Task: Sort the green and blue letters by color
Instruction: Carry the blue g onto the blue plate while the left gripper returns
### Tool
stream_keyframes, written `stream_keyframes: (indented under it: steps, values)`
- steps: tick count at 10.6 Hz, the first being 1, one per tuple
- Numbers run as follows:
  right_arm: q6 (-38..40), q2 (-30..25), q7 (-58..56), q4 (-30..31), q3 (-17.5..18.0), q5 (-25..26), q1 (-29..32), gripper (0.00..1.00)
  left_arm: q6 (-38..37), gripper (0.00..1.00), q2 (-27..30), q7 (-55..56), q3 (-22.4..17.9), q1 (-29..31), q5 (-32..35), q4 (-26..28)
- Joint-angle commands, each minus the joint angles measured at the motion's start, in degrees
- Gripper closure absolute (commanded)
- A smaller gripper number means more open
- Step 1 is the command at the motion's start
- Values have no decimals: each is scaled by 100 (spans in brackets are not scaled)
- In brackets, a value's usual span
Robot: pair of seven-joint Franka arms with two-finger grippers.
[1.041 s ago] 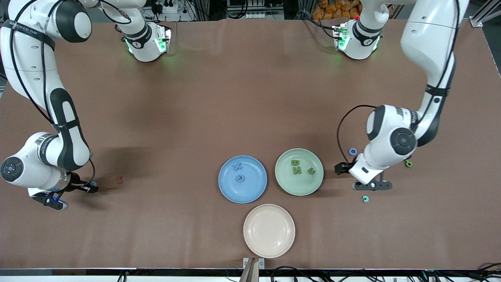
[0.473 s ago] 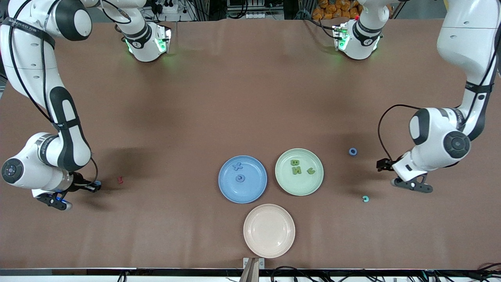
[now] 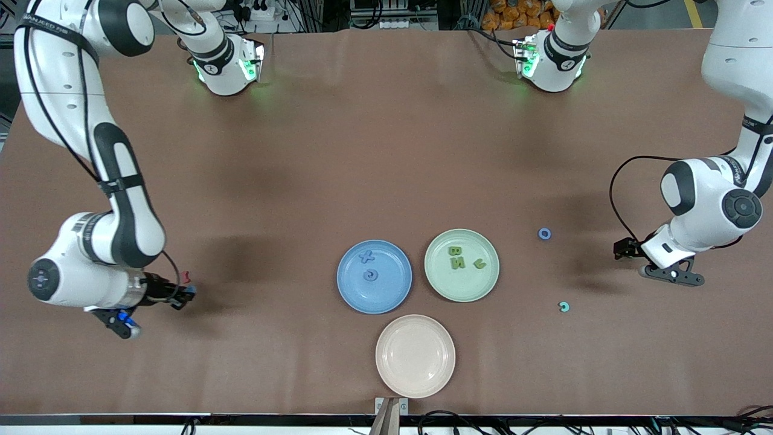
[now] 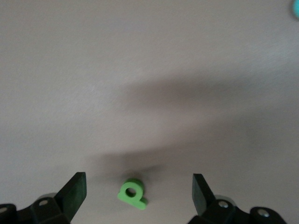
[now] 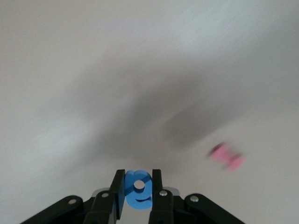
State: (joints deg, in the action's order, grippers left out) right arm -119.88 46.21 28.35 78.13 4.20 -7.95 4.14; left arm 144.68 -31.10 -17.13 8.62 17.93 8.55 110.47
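On the round blue plate (image 3: pixel 374 277) and green plate (image 3: pixel 462 264) at lower centre, five letters already sit sorted, while the right gripper (image 5: pixel 138 186) pinches a small chunky blue letter (image 5: pixel 139 189) and the left gripper (image 4: pixel 139 191), spread wide, hovers over a bright green one (image 4: pixel 131 193).

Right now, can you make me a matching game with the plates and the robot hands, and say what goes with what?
Things:
1. blue plate
2. green plate
3. pink plate
4. right gripper
5. left gripper

What goes with each:
A. holds nothing at all
B. shut on a blue letter
C. holds three green letters
D. open over a green letter on the table
E. holds two blue letters

Pairs: 1-E, 2-C, 3-A, 4-B, 5-D
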Motion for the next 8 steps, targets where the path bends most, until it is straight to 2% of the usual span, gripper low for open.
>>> stream_keyframes:
  steps: [1,3,4,6,8]
  values:
    - [61,-51,1361,0,711,-31,-53,100,350,0,192,-36,78,307,15,457]
    - [-26,-42,2154,0,1134,-22,-184,100,385,0,184,-10,69,377,-99,571]
    - [-210,-42,2548,0,1214,-31,-333,100,481,0,192,-10,69,386,-195,694]
    - [-780,-16,3322,0,1600,-302,-518,100,561,0,227,8,69,387,-258,835]
    - [-1421,-7,4042,0,1707,-348,-912,100,614,0,219,25,69,387,-284,844]
